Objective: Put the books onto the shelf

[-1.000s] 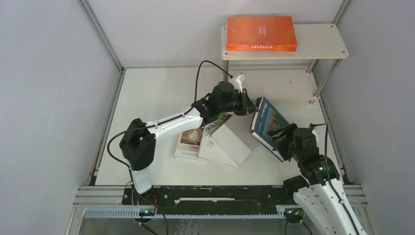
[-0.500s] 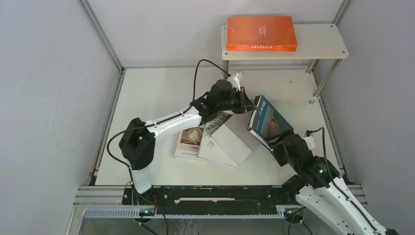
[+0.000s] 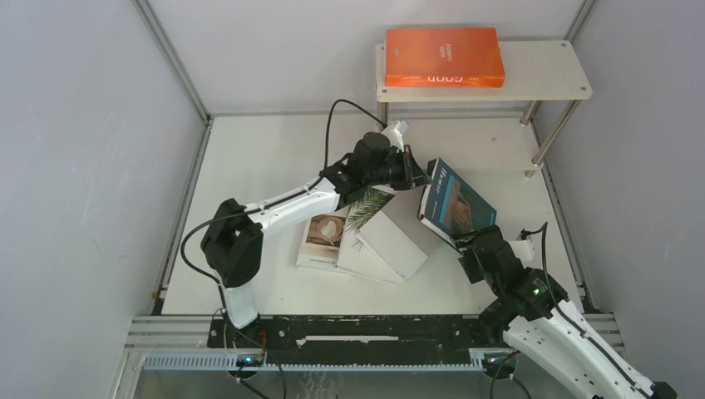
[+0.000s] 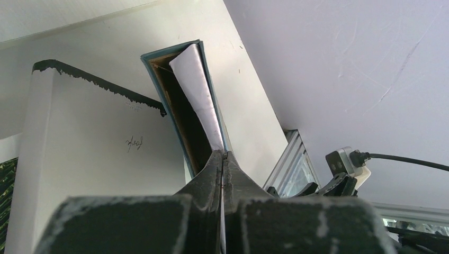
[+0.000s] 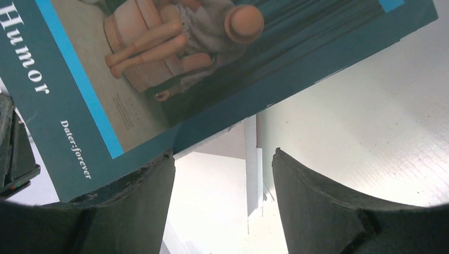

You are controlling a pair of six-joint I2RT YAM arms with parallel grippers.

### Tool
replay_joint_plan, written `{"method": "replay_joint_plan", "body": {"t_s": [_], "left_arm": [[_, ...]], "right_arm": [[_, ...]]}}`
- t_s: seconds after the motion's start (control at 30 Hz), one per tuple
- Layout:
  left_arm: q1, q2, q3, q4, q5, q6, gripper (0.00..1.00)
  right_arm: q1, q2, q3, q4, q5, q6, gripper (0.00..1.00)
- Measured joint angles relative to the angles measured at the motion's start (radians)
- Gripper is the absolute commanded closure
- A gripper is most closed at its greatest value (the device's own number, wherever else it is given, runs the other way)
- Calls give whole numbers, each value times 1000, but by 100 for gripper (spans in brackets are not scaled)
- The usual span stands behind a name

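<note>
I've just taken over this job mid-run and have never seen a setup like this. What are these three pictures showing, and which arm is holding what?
Two white robot arms, each ending in a two-finger gripper, are bolted at the near edge of a table. The wide picture looks down from above and behind them. The other two come from cameras on the wrists. The left gripper is pinched shut on an edge of the teal book, holding it tilted up, and its wrist view looks along that book edge-on. The right gripper is open just below the book's cover, gripping nothing. An orange book lies on the shelf. Three pale books lie overlapping on the table.
</note>
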Motion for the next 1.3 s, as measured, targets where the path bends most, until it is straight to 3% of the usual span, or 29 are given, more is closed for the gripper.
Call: {"method": "replay_joint_plan", "body": {"t_s": [0.4,0.93,1.3], "left_arm": [[2,0,0,0,16,-1,100],[3,-22,-48,6,29,-11,100],[3,-67,-115,12,33,-18,100]], "right_arm": [[1,-46,-43,59,117,70,28],[4,-97,-157,124,162,146,30],[4,-152,-180,114,211,176,52]]}}
